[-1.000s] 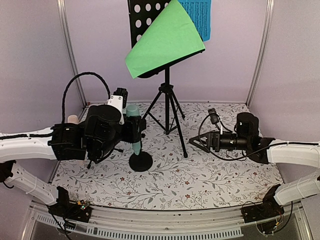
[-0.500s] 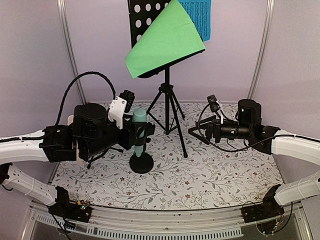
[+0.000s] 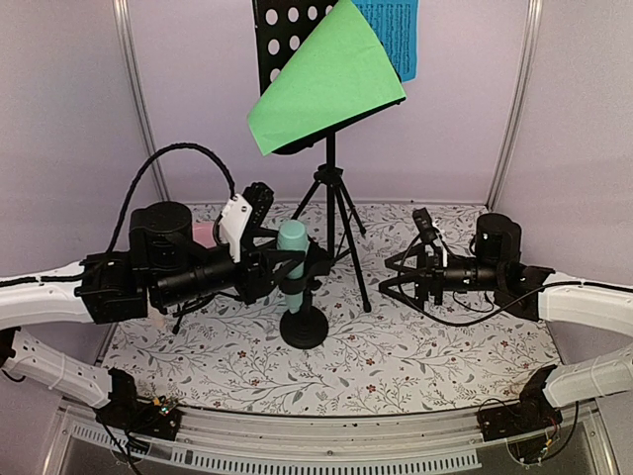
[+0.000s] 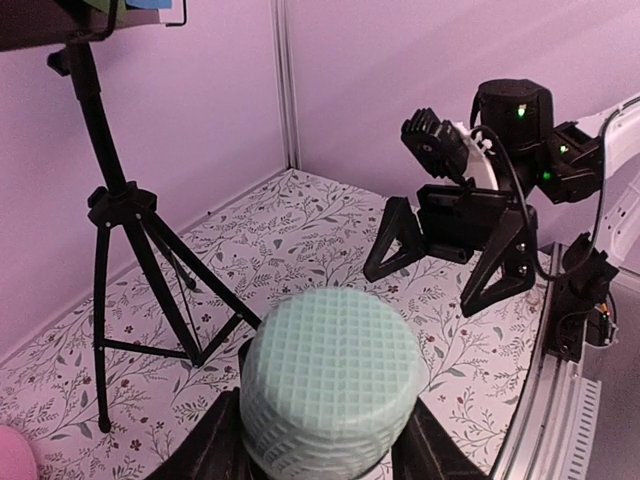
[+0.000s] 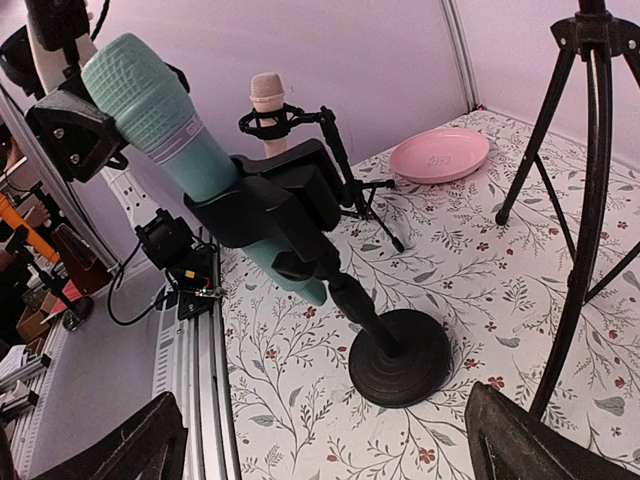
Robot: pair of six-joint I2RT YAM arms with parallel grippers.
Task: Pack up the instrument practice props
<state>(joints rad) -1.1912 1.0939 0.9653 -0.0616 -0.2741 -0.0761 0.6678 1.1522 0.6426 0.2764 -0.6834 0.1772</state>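
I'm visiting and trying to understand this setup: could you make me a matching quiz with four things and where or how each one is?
1 mint microphone
2 pink plate
3 green sheet
4 right hand

A resting on the music rack
B open, holding nothing
C lying on the flowered mat
D gripped by the left hand

Pairs: 1-D, 2-C, 3-A, 4-B

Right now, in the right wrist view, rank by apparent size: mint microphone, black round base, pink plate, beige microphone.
1. mint microphone
2. black round base and pink plate look alike; the plate sits farther back
3. beige microphone, smallest
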